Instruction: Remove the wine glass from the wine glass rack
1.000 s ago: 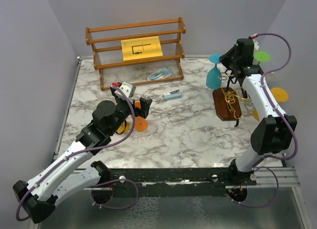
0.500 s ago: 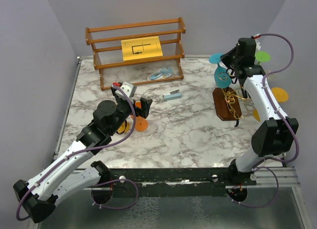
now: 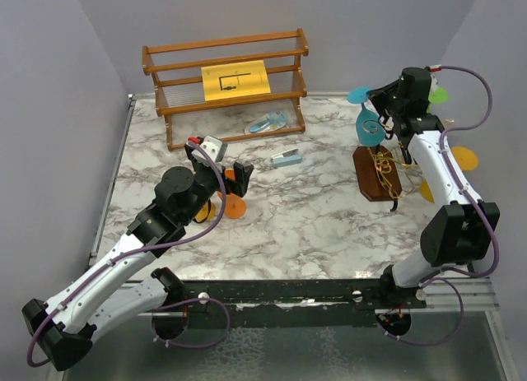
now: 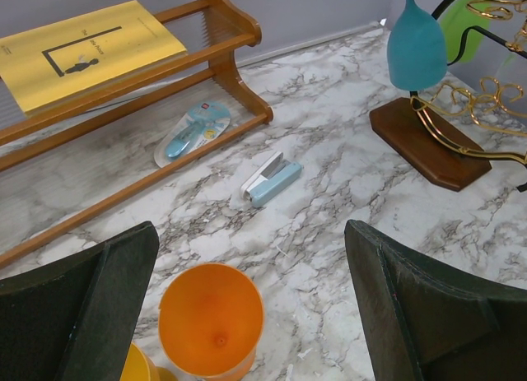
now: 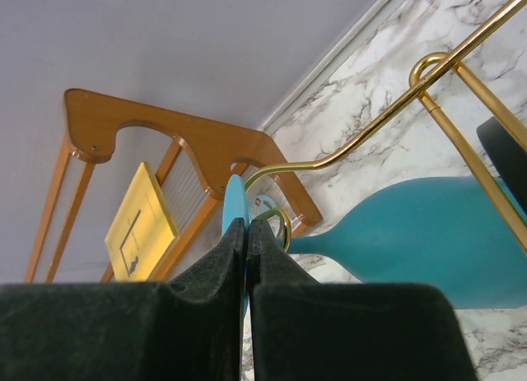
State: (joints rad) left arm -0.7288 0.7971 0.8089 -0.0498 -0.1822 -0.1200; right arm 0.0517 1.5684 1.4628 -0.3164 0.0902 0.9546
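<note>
— Two claws: where are they?
— My right claw (image 5: 246, 225) pinches the foot of the teal wine glass (image 5: 412, 233), which hangs bowl-down at the wine glass rack (image 3: 377, 177). Gold wire (image 5: 370, 122) crosses it, and the stem is partly hidden. My left claw (image 4: 251, 249) gapes.

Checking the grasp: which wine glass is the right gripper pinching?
The teal wine glass, hanging bowl-down on the wine glass rack; the right gripper clamps its foot, unlike the orange glass.

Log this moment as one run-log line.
right pincer: shut on teal wine glass foot | left pincer: open | glass: hanging on wine glass rack
</note>
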